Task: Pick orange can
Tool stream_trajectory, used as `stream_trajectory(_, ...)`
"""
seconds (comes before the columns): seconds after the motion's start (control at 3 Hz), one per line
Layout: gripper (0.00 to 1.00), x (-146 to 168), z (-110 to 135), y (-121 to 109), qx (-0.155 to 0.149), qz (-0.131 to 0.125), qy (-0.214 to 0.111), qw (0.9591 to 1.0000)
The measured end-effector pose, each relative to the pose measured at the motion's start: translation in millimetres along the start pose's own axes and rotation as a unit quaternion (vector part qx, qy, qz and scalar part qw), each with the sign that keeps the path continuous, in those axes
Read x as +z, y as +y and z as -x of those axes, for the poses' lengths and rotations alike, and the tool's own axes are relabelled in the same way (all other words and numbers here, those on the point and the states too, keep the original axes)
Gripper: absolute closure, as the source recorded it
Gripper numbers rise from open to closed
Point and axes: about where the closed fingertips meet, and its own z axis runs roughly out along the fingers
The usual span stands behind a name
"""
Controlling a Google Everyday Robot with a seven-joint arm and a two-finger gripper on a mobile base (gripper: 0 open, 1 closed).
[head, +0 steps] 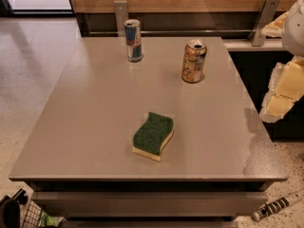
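Observation:
The orange can (pixel 194 61) stands upright on the grey table (pixel 95 127), at the back right, orange-gold with pale patches and a silver top. My gripper (pixel 280 96) shows as a pale yellow-white shape at the right edge of the camera view. It hangs beyond the table's right side, well to the right of the orange can and a little nearer to me, touching nothing.
A slim blue-and-silver can (pixel 133 40) stands at the back of the table, left of the orange can. A green-and-yellow sponge (pixel 153 136) lies near the table's middle front. A wooden wall with metal brackets (pixel 262 20) runs behind.

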Motion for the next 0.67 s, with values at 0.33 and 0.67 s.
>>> stream_trajectory(0.33, 0.00, 10.3, 2.0, -15.6, 0.020, -0.013, -0.043, 0.9988)
stream_trajectory(0.67, 0.00, 43.2, -5.2, -40.1, 0.072, -0.026, -0.140, 0.9872)
